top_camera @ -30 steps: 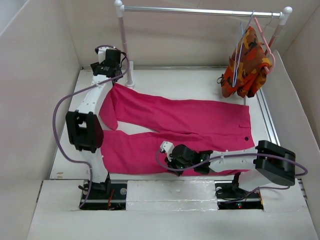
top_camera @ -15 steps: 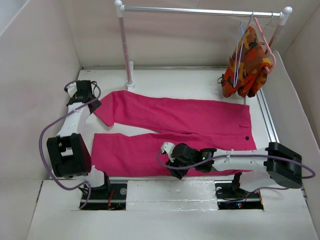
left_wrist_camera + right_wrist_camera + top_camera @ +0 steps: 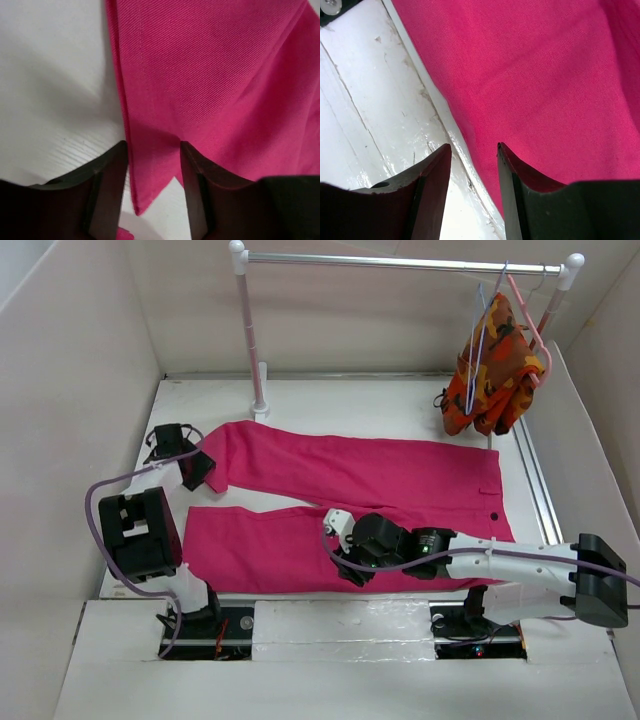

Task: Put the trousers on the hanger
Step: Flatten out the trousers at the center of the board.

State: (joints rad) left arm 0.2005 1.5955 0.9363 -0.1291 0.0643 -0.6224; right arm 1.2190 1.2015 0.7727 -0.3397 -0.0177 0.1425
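Plain magenta-pink cloth trousers (image 3: 350, 490): flat on the white surface (image 3: 400, 405), well apart from the thin pale blue-lilac wire hanger (image 3: 481, 340) at the far-right end of the white rail (image 3: 400, 260); hanging judged not yet begun. Left end effector (image 3: 152, 150): jaws parted astride the far leg's cuff corner; right end effector (image 3: 474, 150): jaws parted over the near leg's edge; neither grips. Orange-red patterned garment (image 3: 495, 375) and salmon-pink hanger (image 3: 531, 328) crowd the wire hanger.
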